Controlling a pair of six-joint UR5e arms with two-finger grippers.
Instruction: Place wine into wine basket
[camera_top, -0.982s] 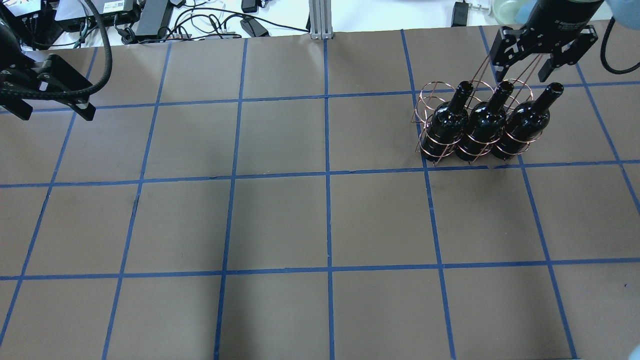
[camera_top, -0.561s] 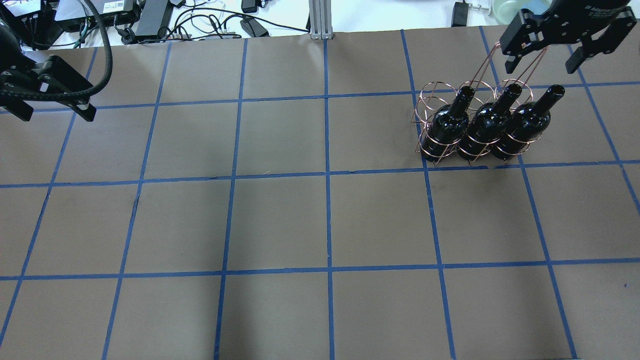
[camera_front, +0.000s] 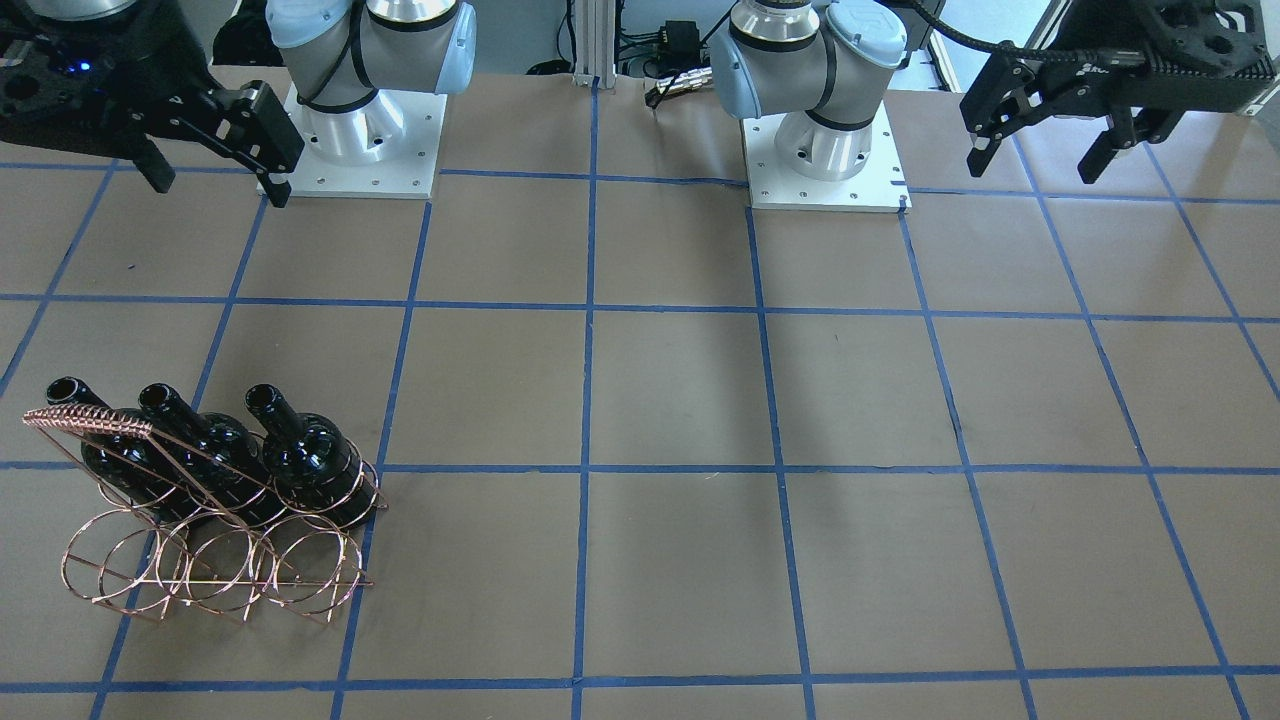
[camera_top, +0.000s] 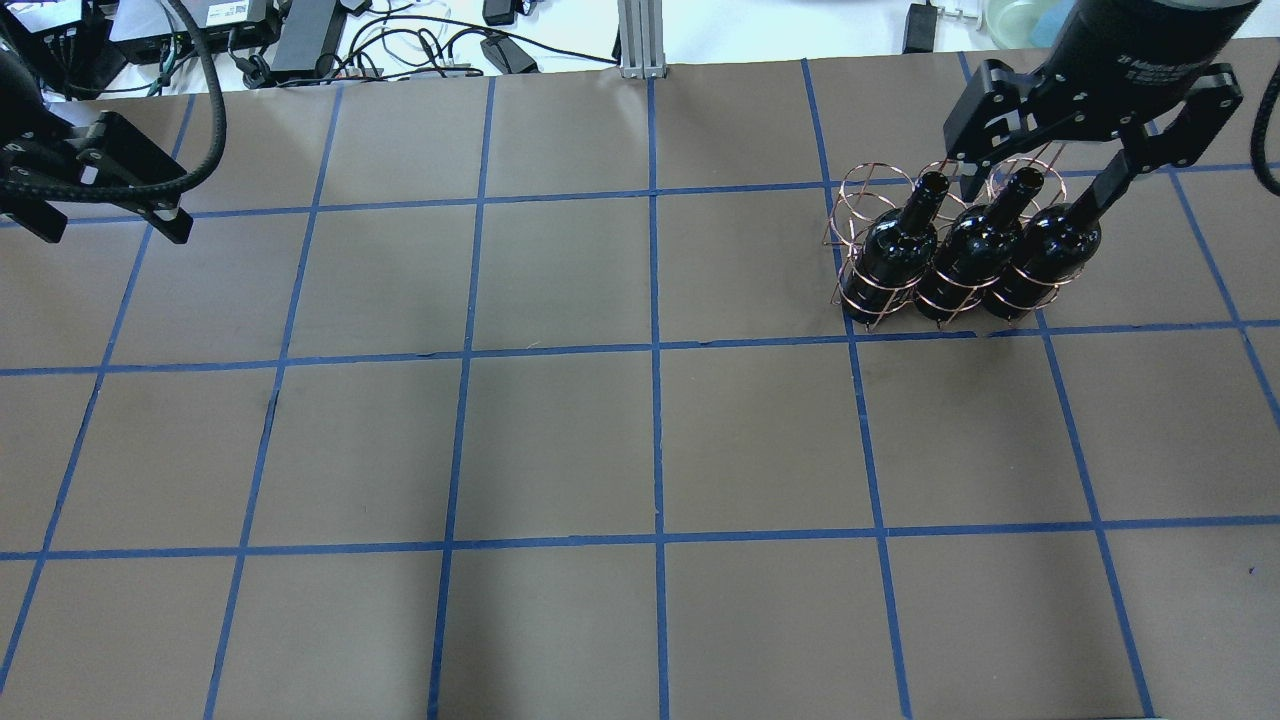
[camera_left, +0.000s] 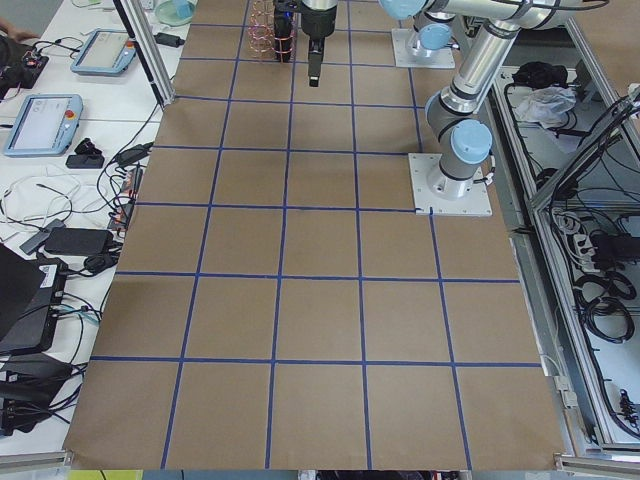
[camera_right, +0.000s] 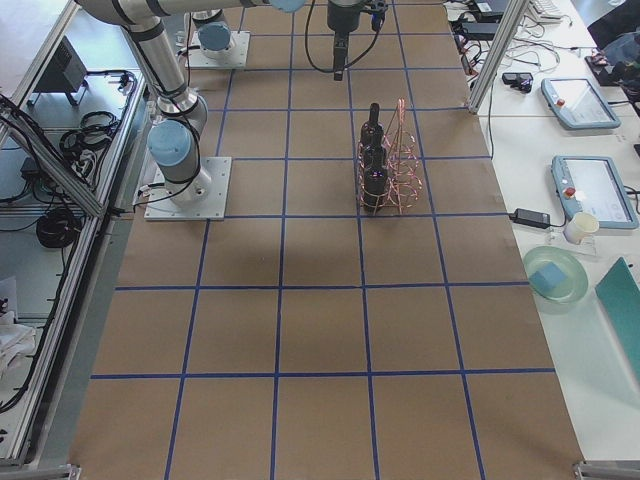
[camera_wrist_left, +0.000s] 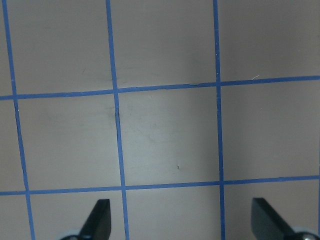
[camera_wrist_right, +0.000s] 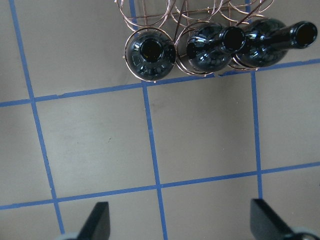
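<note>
Three bottles (camera_top: 1048, 255) stood upright in the basket (camera_top: 868, 186), side by side, all in the row of rings on the robot's side, open mouths up. And there was the right gripper (camera_front: 222, 188), hanging high over the basket and a little to the robot's side of it, jaws spread wide with nothing between them. From overhead one finger (camera_top: 1120, 180) covered the mouth of the bottle at the basket's right end, and the gripper's body hid the top of the handle (camera_front: 90, 420); from the front that braided handle showed in full. In the left side view the basket was cut off at the frame's top. Far across the table (camera_top: 560, 440) from the basket, the left gripper (camera_front: 1035, 165) hung just as wide, empty. The table was brown paper under a blue tape (camera_top: 655, 345) grid. Beyond the basket, off the table's edge, cables (camera_top: 400, 45) and power bricks (camera_top: 300, 30) lay on a white bench (camera_top: 760, 25).
</note>
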